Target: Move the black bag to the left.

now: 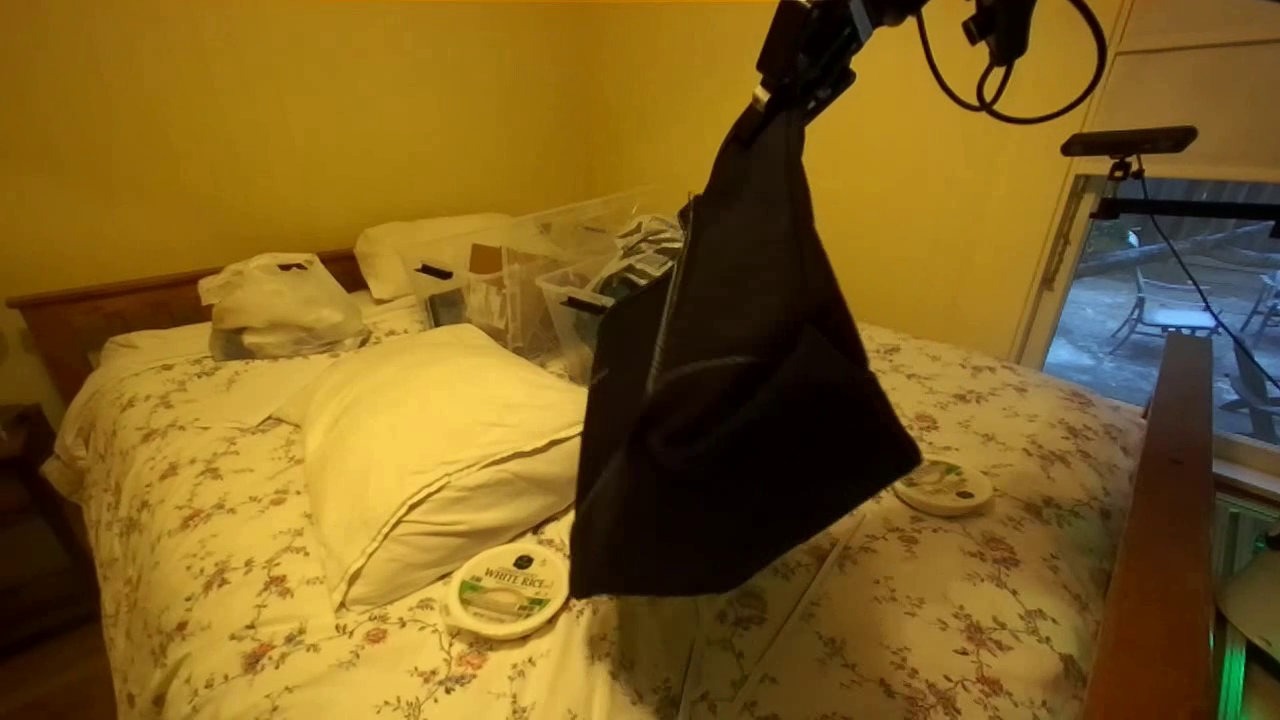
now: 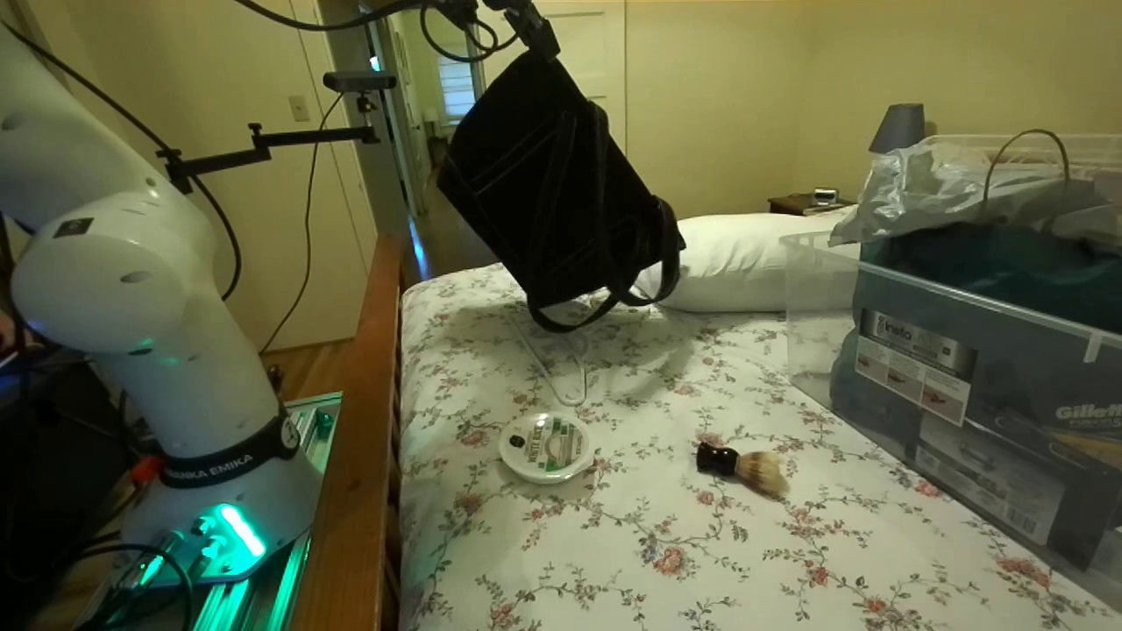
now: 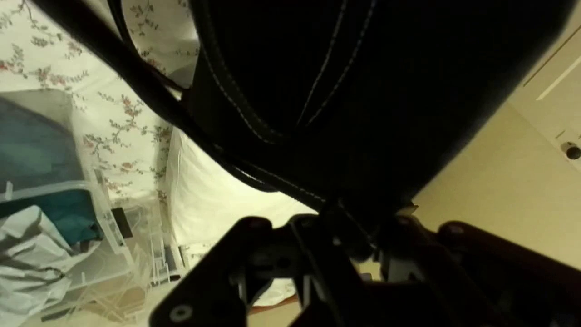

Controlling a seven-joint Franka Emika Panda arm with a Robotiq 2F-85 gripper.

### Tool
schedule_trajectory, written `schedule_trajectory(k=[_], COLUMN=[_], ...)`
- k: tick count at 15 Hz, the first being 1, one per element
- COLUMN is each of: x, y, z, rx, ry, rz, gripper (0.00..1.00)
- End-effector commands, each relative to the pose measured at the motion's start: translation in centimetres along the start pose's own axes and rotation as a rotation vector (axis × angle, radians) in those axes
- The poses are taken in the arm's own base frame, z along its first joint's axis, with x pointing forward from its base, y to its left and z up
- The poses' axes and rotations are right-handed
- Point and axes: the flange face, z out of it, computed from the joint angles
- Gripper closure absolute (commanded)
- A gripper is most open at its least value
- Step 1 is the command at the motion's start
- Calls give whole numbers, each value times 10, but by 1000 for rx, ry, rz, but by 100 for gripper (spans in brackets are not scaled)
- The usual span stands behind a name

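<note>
I hold one corner of the bag (image 1: 745, 410) clamped in my gripper (image 1: 778, 106); it hangs tilted over the bed (image 2: 605, 548), handles (image 2: 671, 263) drooping. In an exterior view, a tub (image 2: 545, 449) and a brush (image 2: 742, 467) lie on the bed.

Yellow walls (image 1: 300, 120) meet behind a floral-covered bed (image 1: 1000, 420), a window (image 1: 1140, 270) nearby.

The bag (image 1: 735, 400) is hanging tilted above the bed (image 1: 1000, 580), the gripper (image 1: 785, 106) pinching its narrow upper end. Its black fabric is showing pale stitching, and its loop handles (image 2: 673, 270) are drooping from the lower end.
</note>
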Motion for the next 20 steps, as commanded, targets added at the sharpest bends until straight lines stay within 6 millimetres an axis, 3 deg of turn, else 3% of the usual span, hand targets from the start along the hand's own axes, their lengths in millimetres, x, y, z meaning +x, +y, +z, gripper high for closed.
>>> schedule_trajectory(k=[1,5,9,12,16,17,20], x=[34,65,96,115,116,104,103], y=[-21,-42,-58,-77,-104,-88,-100], z=[-30,-31,-8,-9,-18,0,-6], rx=[-11,19,53,124,228,167,200], ry=[86,97,96,151,217,146,162], rz=[-172,-377,-577,-670,-771,-719,-763], gripper=[97,97,97,97,97,87,87])
